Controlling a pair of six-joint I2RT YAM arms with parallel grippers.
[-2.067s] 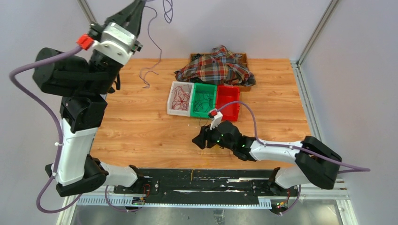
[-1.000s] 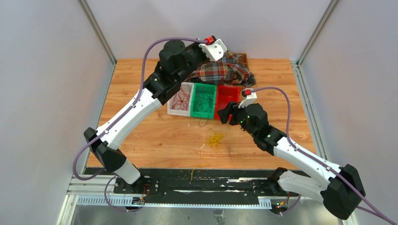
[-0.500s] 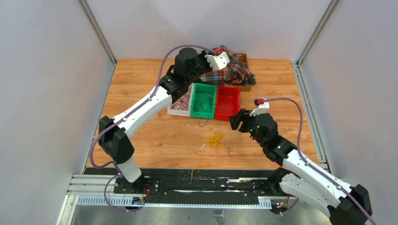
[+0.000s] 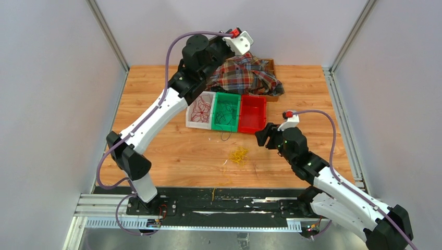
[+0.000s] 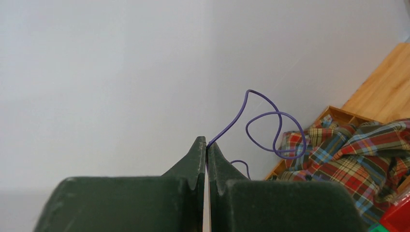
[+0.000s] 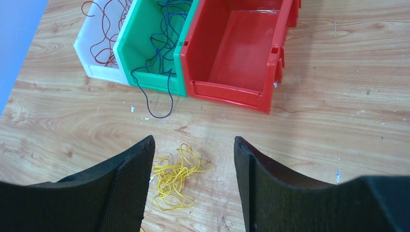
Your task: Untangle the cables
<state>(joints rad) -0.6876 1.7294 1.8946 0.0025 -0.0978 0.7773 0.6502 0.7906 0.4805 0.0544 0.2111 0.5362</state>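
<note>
Matt wood-grain table (image 6: 338, 121), glossy red plastic bin (image 6: 241, 53), woven plaid cloth (image 5: 358, 154), smooth thin purple cable (image 5: 252, 91)

Wooden table (image 4: 156, 140), three plastic bins (image 4: 238, 112), yellow cables (image 4: 239, 154), wooden tray (image 4: 270, 62)

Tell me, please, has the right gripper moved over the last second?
Yes: the right gripper has drawn away from the red bin, toward the near right.

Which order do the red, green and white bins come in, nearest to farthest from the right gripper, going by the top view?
1. The red bin, at the right end of the row, just beyond the right gripper.
2. The green bin, in the middle of the row.
3. The white bin, at the left end, farthest away.
</note>
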